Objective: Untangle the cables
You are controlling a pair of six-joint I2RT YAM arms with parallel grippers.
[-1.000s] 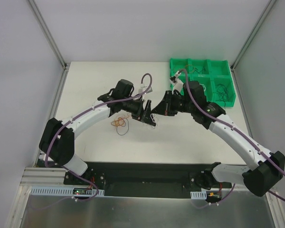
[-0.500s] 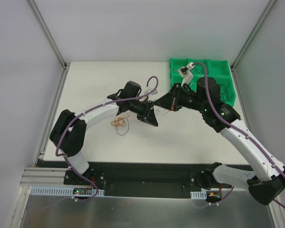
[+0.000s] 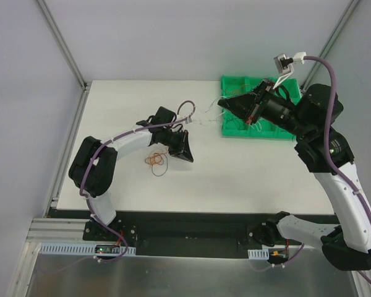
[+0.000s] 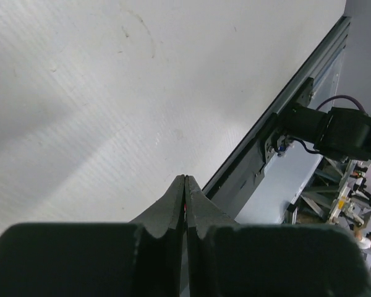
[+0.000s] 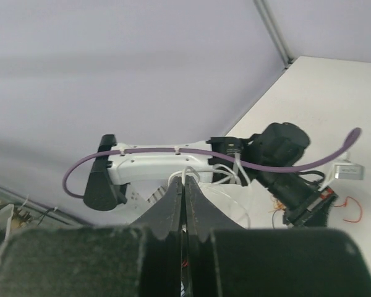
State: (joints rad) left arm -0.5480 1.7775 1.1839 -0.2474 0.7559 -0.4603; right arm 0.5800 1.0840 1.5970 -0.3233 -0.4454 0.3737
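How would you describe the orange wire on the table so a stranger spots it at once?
Start at the white table. Left of centre, beside the left claw, lies a small curly tangle. It alone is orange; the loop next to it is dark.

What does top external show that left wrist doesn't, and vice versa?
Only top external: the green bin, orange cables loose on the table, white strands stretched from the right gripper toward the left arm. Only left wrist: a thin red line, possibly a cable, in the seam between the shut fingers. Both: the left gripper, shut, and the white table.
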